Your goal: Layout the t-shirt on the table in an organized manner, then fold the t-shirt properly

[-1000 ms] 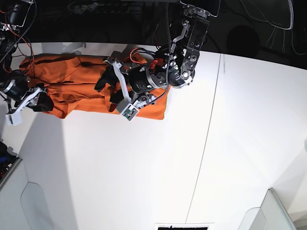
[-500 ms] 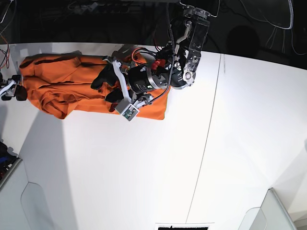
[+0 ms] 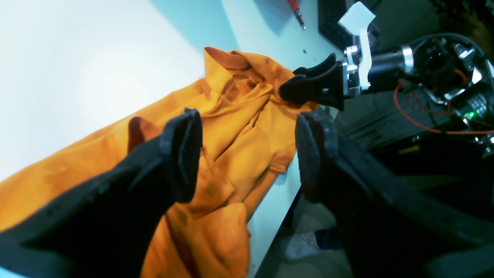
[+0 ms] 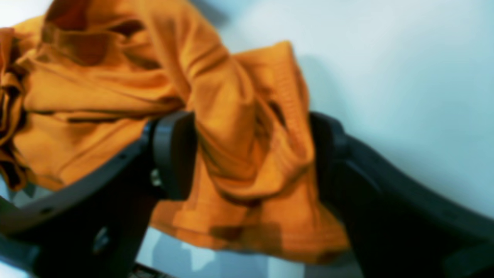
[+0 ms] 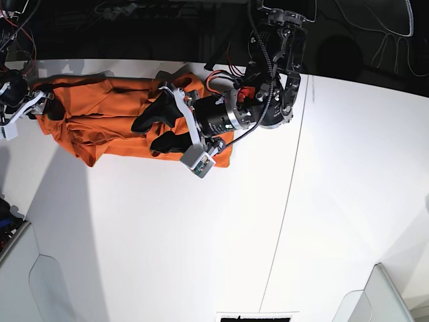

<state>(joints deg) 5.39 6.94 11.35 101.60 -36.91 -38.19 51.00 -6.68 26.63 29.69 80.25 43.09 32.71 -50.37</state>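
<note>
Since a second ago the right hand (image 5: 41,107), at the left edge of the base view, has swung from the near-left corner of the t-shirt (image 5: 100,127) up to its far-left end, and its fingers have gone from half closed to wide apart. In its wrist view a bunched fold of orange cloth lies between the spread fingers (image 4: 175,154), but nothing is pinched; whether the cloth touches the pads is blurred. My reading is that it has just let go after a tug and the left end is free to be re-gripped.

Moving right, the t-shirt lies along the far edge of the bench (image 5: 201,235), stretched left to right yet rumpled, with folds through its middle and one edge stopping just short of the far rim in the left wrist view. It is not laid out flat, so folding proper looks some way off.

Further right, the left hand (image 5: 164,129) has shifted a little rightward with its arm and hovers over the shirt's right part, fingers (image 3: 181,154) standing apart and holding nothing.

No containers take part: only a pale bin-like corner (image 5: 389,295) shows at the near right, its contents out of sight.
</note>
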